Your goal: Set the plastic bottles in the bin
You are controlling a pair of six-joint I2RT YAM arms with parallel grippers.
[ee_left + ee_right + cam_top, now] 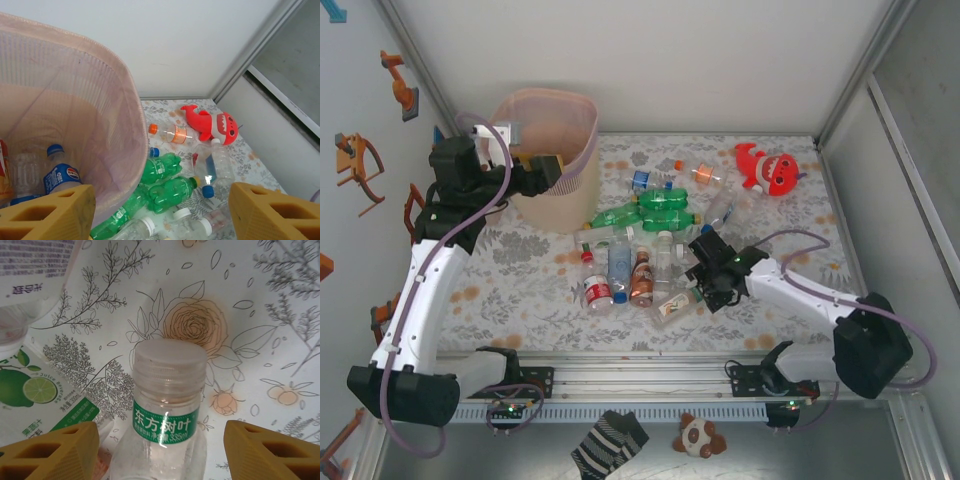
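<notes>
The pale pink bin (565, 120) stands at the back left, and a blue-capped bottle (59, 172) lies inside it. My left gripper (545, 172) hangs open at the bin's rim (131, 95) with nothing between its fingers (55, 212). Several plastic bottles (640, 250) lie in a heap mid-table, among them green ones (170, 192). My right gripper (705, 285) is low over the heap's near right side. It is open around a clear bottle (167, 390) with a white cap and a green label. A gap shows on each side of the bottle.
A red plush toy (768, 170) lies at the back right beside an orange-capped bottle (172, 132). A lime-labelled bottle (35, 395) lies just left of the right gripper's fingers. Walls close the flowered table (520, 280) on the left, back and right.
</notes>
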